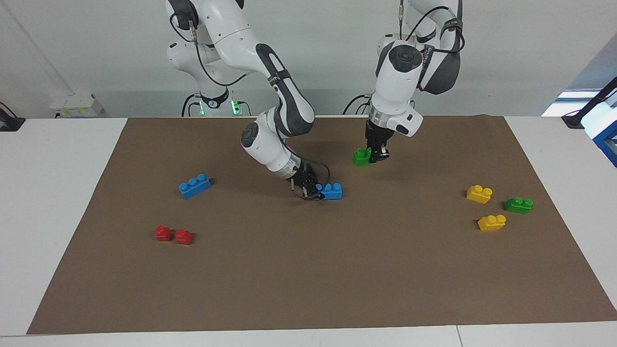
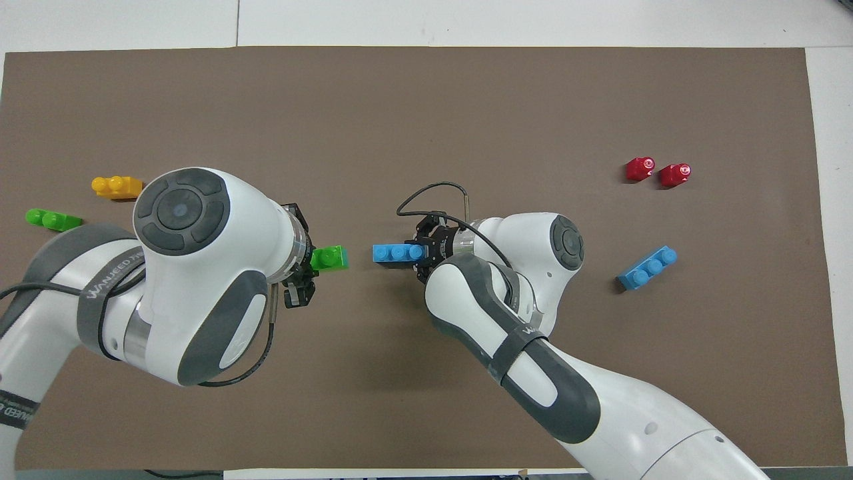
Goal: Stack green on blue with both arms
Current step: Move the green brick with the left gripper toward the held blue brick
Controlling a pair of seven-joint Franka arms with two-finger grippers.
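Partly tool-hidden: green [image 1: 360, 156], blue [image 1: 332, 191]

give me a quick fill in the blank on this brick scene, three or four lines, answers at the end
1. The left gripper is shut on a ____ brick, held in the air above the brown mat.
2. The right gripper is shut on one end of a blue brick that has ____ studs in a row.
3. The two red bricks lie toward the ____ arm's end of the table.
4. The number of yellow bricks on the mat is ____.

Missing words: green; three; right; two
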